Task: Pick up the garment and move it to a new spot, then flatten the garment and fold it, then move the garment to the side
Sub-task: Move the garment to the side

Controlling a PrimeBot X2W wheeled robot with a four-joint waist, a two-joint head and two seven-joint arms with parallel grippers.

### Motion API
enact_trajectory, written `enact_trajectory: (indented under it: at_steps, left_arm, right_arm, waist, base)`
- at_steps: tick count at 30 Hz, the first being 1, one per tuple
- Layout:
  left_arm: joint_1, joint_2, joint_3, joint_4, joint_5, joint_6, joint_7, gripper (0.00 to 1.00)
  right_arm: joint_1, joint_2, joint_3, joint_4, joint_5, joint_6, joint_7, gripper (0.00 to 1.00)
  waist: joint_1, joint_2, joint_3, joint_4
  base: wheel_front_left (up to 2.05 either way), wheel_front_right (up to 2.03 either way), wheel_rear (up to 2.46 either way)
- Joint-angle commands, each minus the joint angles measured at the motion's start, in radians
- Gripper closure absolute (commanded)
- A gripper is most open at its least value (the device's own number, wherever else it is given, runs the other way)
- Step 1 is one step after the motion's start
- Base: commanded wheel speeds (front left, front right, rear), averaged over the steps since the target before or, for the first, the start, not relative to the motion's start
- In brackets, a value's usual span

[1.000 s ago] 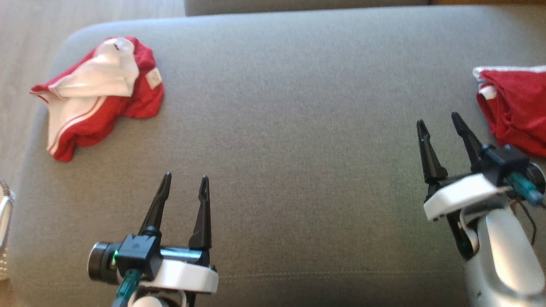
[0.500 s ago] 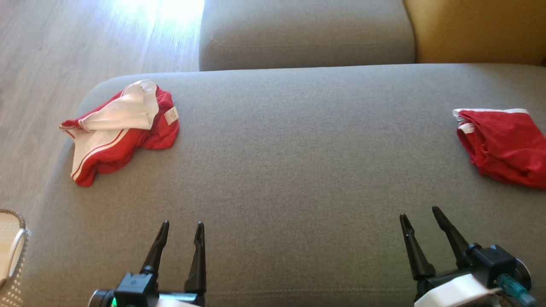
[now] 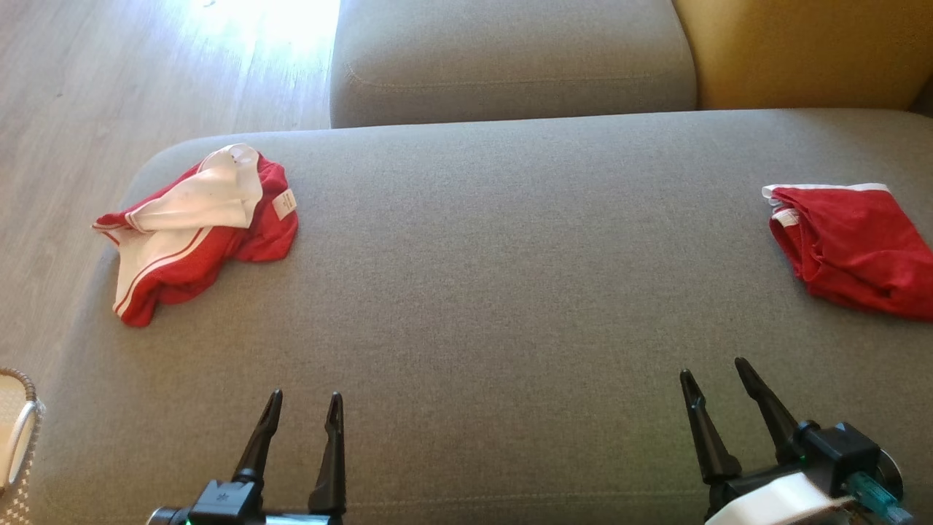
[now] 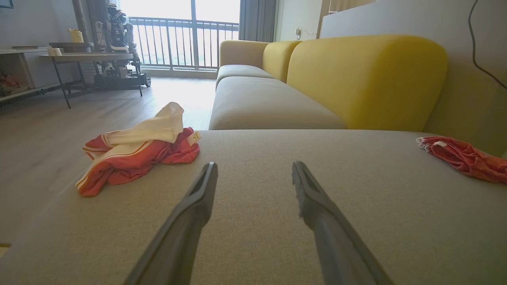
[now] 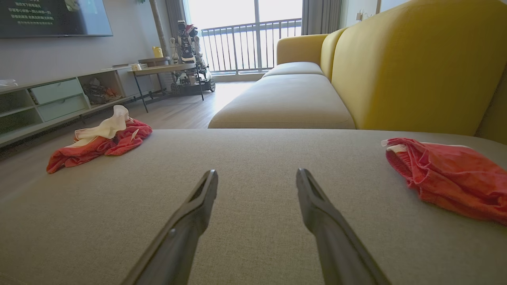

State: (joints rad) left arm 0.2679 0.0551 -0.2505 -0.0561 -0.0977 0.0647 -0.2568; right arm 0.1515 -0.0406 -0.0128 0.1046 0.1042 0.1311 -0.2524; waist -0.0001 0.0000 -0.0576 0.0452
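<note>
Grey sofa seat (image 3: 510, 292) stretches beneath both arms, with a yellow backrest (image 3: 794, 51) beyond its far right side. On it, a crumpled red-and-white garment (image 3: 197, 233) lies ahead and to the left of the left gripper (image 3: 305, 396), well apart from its tips and near the seat's corner. That gripper's fingers stand apart, holding nothing. The right gripper (image 3: 713, 368) is likewise parted and empty. A second, red garment (image 3: 853, 248) lies fairly flat ahead of it and to its right, well apart. Left of the left gripper, past the seat's edge, a woven basket (image 3: 22, 430) stands on the wooden floor (image 3: 109, 73). What it holds cannot be told.
</note>
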Motion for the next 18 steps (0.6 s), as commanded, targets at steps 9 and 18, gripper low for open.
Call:
enact_trajectory:
  at_steps: [9, 18]
  left_arm:
    - [-0.036, -0.005, 0.031, -0.028, 0.013, -0.002, -0.005, 0.00]
    - [-0.040, -0.005, 0.030, -0.028, 0.012, 0.001, -0.005, 0.00]
  right_arm:
    - [-0.038, -0.010, 0.027, -0.023, 0.010, 0.000, -0.009, 0.00]
    - [-0.037, -0.010, 0.035, -0.023, 0.014, 0.000, -0.009, 0.00]
  waist:
    - [0.0001, 0.0000, 0.000, -0.003]
    - [0.0001, 0.0000, -0.004, 0.005]
  base:
    - [0.00, 0.00, 0.00]
    - [0.00, 0.00, 0.00]
